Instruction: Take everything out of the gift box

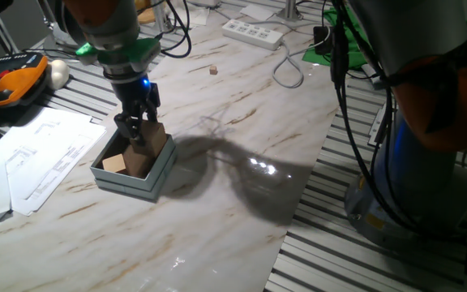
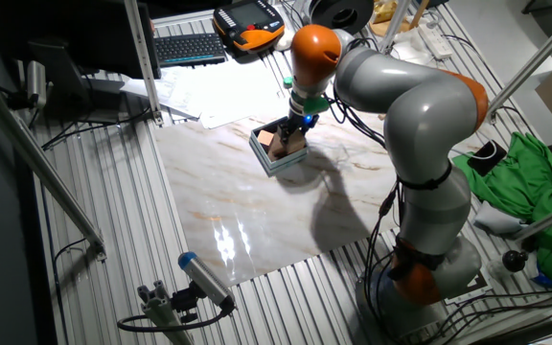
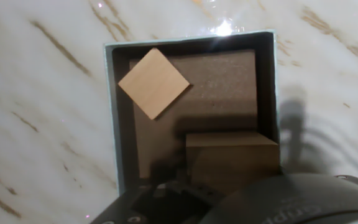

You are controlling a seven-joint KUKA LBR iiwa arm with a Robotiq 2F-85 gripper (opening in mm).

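we see a marble-patterned table (image 1: 242,122) set on a slatted metal bench, with white paper sheets (image 1: 35,162) at its edge, a power strip (image 1: 254,32) and a tiny tan cube (image 1: 214,70) farther off. the gift box (image 1: 154,180) holds two wooden blocks (image 3: 153,83). the gripper (image 1: 134,130) reaches into it; we cannot tell whether it grips.

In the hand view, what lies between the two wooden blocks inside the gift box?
Nothing: only bare brown box floor separates the tilted block from the block nearest the hand.
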